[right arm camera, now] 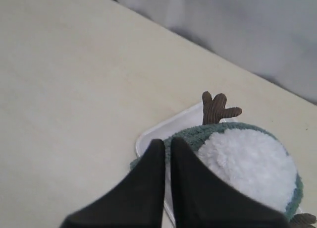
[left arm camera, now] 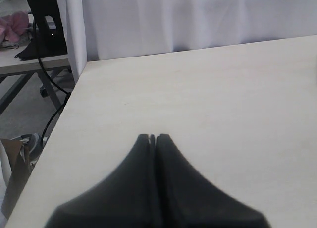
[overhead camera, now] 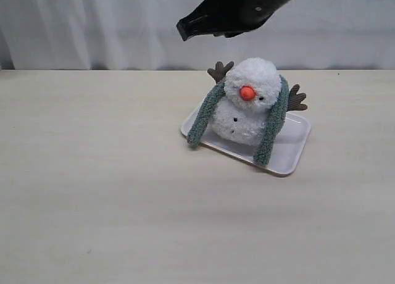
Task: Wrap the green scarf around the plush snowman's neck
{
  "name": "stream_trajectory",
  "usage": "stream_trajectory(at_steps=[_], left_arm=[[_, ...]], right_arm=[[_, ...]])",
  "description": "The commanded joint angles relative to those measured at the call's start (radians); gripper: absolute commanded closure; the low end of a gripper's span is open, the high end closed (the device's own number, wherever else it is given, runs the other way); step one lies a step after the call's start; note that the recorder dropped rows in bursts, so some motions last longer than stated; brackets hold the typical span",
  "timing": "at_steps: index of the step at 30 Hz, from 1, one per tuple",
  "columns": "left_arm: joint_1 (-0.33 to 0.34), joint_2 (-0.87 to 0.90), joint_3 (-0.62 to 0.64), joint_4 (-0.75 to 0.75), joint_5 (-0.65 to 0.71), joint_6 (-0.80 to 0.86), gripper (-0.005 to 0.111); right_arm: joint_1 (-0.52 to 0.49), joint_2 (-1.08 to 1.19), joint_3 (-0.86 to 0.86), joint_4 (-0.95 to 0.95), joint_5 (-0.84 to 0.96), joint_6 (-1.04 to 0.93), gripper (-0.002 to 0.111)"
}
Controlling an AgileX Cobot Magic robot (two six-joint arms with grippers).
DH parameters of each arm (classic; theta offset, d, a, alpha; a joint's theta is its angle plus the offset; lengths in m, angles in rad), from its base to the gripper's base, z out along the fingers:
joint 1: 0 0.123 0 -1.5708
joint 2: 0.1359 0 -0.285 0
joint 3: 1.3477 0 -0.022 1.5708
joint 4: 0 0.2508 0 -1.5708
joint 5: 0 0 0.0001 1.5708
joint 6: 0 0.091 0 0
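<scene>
The plush snowman (overhead camera: pixel 247 114) sits upright on a white tray (overhead camera: pixel 290 153), its orange nose facing the camera. The green scarf (overhead camera: pixel 204 116) runs behind its head. Both ends hang down the front, one on each side, and the other end (overhead camera: pixel 272 128) reaches the tray. The ends are not crossed. My right gripper (overhead camera: pixel 183 29) hovers above and left of the head, jaws nearly together and holding nothing. In the right wrist view, that gripper (right arm camera: pixel 167 141) hangs over the scarf (right arm camera: pixel 190 135) beside the white head (right arm camera: pixel 247 163). My left gripper (left arm camera: pixel 152 137) is shut over bare table.
A brown twig arm (right arm camera: pixel 216 108) sticks out behind the scarf. A white curtain (overhead camera: pixel 92 25) backs the table. The left wrist view shows the table's edge (left arm camera: pixel 67 106), with cables and a table leg (left arm camera: pixel 44 69) beyond it.
</scene>
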State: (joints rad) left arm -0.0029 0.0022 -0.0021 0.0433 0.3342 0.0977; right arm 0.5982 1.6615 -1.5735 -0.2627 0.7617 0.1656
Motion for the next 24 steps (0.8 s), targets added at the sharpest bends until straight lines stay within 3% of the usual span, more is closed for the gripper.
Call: stream_trajectory(at_steps=[1,18,24], left_arm=[[0.002,-0.002,0.002,-0.002,-0.011,-0.002,0.107],[0.002,-0.002,0.002,-0.002,-0.011,-0.002,0.107],[0.002,-0.002,0.002,-0.002,-0.011,-0.002,0.107]], right_arm=[[-0.002,-0.23,0.2,-0.008,-0.18,0.036,0.104],[-0.002,-0.859,0.614,-0.001,-0.203,0.034,0.104],[-0.002,-1.036,0.638,0.028,0.038,0.029,0.104]])
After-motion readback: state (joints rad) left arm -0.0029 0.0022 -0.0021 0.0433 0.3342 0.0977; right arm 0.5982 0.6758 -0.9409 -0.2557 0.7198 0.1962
